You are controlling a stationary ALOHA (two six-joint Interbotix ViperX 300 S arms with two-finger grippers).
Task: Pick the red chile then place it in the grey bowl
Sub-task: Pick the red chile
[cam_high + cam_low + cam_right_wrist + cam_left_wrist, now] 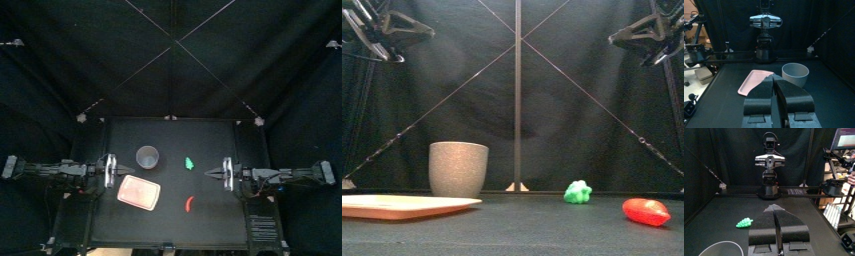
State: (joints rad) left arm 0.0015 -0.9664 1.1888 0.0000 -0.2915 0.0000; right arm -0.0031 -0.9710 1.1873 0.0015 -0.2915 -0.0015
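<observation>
– Hands, top view?
– Left hand [107, 172] is at the left edge of the surface [120, 228], right hand [227, 172] at the right edge. Both are well apart from everything. Can't judge the jaws from up here.
– Chile?
– Red chile [190, 204] lies on the surface right of centre, toward the front. Pink tray [139, 191] is near it on its left and green toy [189, 162] is behind it. Grey cup [148, 156] sits further back-left, behind the tray. Chile and cup are well apart.
– Front view?
– Left arm [372, 30] and right arm [652, 30] are up in the top corners, off the surface. Chile [647, 210] lies at far right, with the green toy [579, 191] left of it and further back. Cup [458, 168] stands upright at left, tray [402, 206] flat in front of it.
– Left wrist?
– Left hand [775, 208] is clenched, jaw flat against jaw, gripping nothing. Green toy [745, 222] sits beside the jaws on the surface. Cup rim [721, 248] shows at the corner.
– Right wrist?
– Right hand [774, 80] is clenched too, jaws pressed together, empty. Tray [754, 81] and cup [795, 74] are beyond the tips. Cup is upright, just beside the tray; touching or not, can't tell.
</observation>
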